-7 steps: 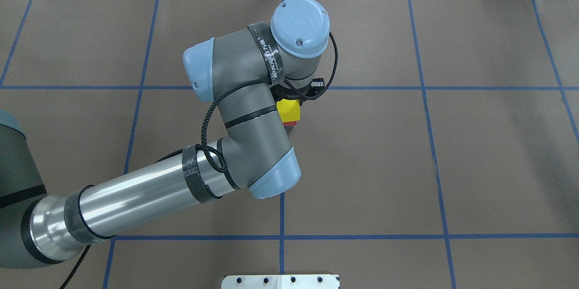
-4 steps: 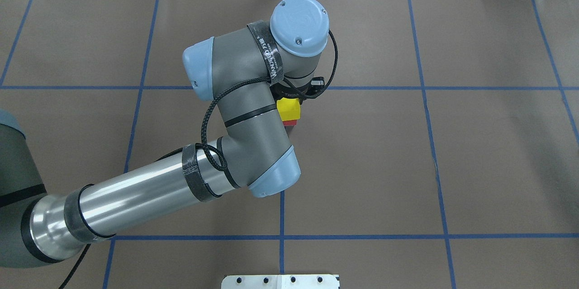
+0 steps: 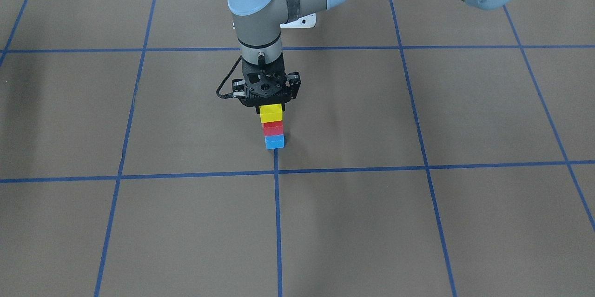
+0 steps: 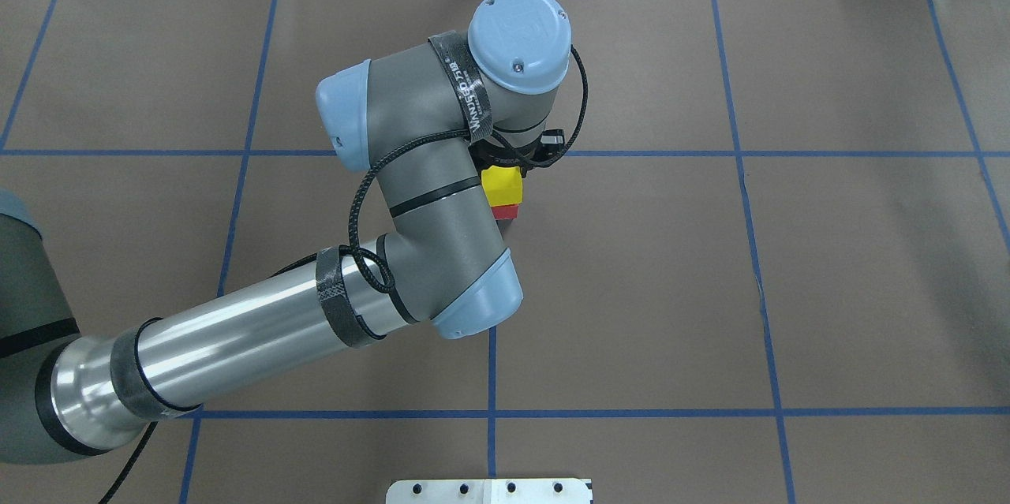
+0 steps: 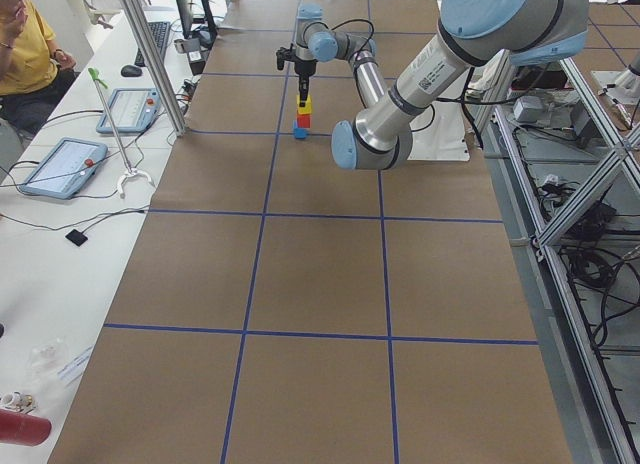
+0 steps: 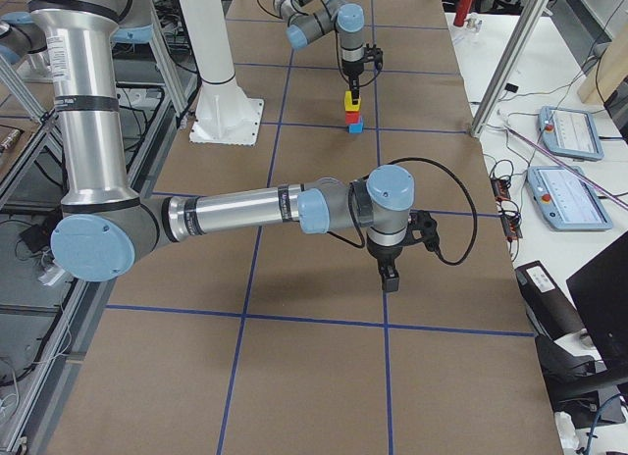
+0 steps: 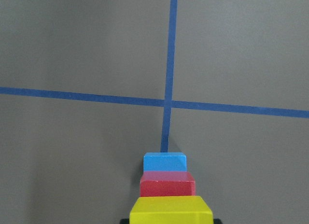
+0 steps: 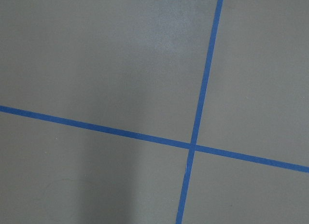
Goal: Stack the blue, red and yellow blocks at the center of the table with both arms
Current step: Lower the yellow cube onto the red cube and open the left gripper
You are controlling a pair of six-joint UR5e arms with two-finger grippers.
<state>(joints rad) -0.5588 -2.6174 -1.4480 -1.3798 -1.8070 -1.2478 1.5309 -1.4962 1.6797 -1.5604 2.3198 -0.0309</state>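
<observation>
Nearest in the right side view, the right gripper (image 6: pixel 390 278) hung above the surface (image 6: pixel 294 357); open or closed could not be told. Farther off, at the centre, the blue block (image 3: pixel 274 142) bore the red block (image 3: pixel 273 128), and above it hung the yellow block (image 3: pixel 271 115), which the left gripper (image 3: pixel 271 108) clasped from above.

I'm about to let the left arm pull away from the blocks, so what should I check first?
1. Order blue, red, yellow, bottom to top: ok.
2. All three lined up, no overhang in the left wrist view: ok.
3. Has the left gripper let go of yellow: not yet.
4. Blue sits on the middle tape line: ok.
5. Clearance from the right gripper, far from all three: ok.
</observation>
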